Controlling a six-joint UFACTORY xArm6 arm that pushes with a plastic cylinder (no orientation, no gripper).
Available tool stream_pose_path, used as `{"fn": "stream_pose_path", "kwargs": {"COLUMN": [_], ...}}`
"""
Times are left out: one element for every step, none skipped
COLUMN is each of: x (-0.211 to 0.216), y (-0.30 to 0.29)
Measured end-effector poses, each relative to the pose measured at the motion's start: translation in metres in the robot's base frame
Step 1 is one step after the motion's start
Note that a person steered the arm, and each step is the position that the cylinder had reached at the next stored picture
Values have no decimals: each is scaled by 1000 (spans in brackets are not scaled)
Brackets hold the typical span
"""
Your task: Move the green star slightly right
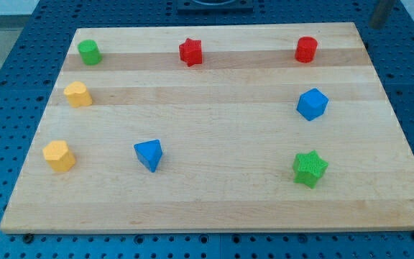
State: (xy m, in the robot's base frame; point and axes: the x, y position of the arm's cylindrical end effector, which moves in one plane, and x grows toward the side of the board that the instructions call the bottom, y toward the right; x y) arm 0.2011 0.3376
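Green plastic star block (310, 168): sat alone at the wooden board's (214, 208) lower right, its left side open for pushing.
My tip: in view at the top right, off the board; I couldn't tell its state.

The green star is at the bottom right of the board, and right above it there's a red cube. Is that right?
Not quite. The green star does sit at the bottom right of the board, but the block right above it is a blue cube, not a red one, as the camera view shows. The red cylinder is higher up, near the view's top edge.
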Motion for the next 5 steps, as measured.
{"fn": "stream_pose_path", "kwargs": {"x": [0, 4, 4, 4, 3], "y": [-1, -8, -10, -12, -12]}}
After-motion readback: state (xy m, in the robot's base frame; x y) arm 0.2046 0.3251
